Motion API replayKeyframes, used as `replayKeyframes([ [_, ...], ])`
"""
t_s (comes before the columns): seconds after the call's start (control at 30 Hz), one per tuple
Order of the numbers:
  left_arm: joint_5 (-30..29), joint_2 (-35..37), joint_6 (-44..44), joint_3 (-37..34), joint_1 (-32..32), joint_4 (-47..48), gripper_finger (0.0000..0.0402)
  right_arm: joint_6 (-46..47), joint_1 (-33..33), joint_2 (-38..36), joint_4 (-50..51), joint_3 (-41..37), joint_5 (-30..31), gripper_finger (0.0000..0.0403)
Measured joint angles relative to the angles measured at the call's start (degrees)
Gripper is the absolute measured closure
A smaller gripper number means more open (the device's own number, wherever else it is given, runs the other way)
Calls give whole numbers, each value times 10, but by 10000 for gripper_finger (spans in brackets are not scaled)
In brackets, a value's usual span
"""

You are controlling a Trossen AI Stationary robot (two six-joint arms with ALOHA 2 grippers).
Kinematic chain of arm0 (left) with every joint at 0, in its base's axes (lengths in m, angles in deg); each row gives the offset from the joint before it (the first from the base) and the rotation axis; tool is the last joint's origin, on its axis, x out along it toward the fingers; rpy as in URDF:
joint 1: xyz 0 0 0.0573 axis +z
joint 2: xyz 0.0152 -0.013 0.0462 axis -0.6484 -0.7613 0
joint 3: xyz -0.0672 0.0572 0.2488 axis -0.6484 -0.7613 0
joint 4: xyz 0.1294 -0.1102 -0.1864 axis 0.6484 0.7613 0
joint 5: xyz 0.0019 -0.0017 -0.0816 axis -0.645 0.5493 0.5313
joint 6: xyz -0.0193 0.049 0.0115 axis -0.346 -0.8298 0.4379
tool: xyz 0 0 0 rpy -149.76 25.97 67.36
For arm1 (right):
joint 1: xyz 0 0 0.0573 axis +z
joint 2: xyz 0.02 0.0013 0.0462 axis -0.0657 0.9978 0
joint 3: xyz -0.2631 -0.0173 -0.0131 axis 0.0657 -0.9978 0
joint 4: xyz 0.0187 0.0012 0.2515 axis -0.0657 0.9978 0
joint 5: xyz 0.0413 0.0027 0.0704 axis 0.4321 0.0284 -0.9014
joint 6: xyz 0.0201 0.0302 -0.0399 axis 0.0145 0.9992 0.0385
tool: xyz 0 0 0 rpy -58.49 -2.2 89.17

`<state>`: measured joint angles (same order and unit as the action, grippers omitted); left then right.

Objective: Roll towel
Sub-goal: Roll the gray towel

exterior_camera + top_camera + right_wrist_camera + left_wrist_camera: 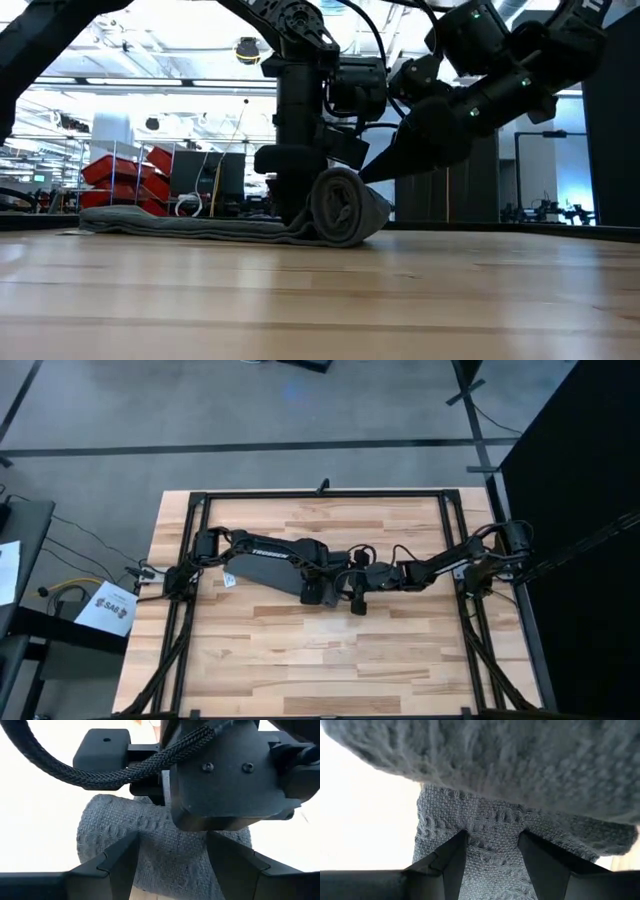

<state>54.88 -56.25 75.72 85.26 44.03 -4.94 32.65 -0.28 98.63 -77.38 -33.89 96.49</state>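
The dark grey towel (262,569) lies at mid-table, its white tag (228,580) toward the left. In the low view its flat part (190,227) rests on the wood, and one end is wound into a roll (345,207) that sits on the table. My left gripper (492,851) comes down on the roll's flat-towel side and is shut on it. From the other side my right gripper (172,857) slants in, also shut on the roll, close to the left gripper's body (225,775). My left gripper pinches the roll's knitted cloth (495,837) between its two fingers (451,862), several layers thick. It comes from above, pointing down, at the roll's side toward the flat towel. The roll rests on the table. My right gripper has the roll's cloth (170,850) between its two fingers (120,860), which lie across the roll. It slants down from the table's right side onto the roll's upper part (378,182). The roll stays on the table.
Bare wooden tabletop (330,660) spreads toward the near edge, and a black frame (320,492) runs around the table. Both arms crowd together at the centre. Beside the table's left edge lie a paper sheet (108,607) and cables.
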Motion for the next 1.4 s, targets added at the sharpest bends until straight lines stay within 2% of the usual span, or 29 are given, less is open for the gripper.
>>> replayKeyframes([
  [0.27, -5, 3, -76, -1, -13, 22, 228, -14, 0, 37, -31, -1, -13, 184],
  [0.73, -6, 6, -205, -7, -25, 28, 228, -63, -3, 40, -43, -1, -30, 184],
  [1.07, -3, 18, -171, -7, -18, 37, 228, -71, -3, 40, -56, -3, -27, 184],
  [1.23, -23, 33, -156, -9, -20, 38, 228, -71, -4, 39, -66, -3, -23, 185],
  [1.4, -32, 60, -133, -8, -20, 49, 228, -71, -9, 39, -68, -3, -22, 214],
])
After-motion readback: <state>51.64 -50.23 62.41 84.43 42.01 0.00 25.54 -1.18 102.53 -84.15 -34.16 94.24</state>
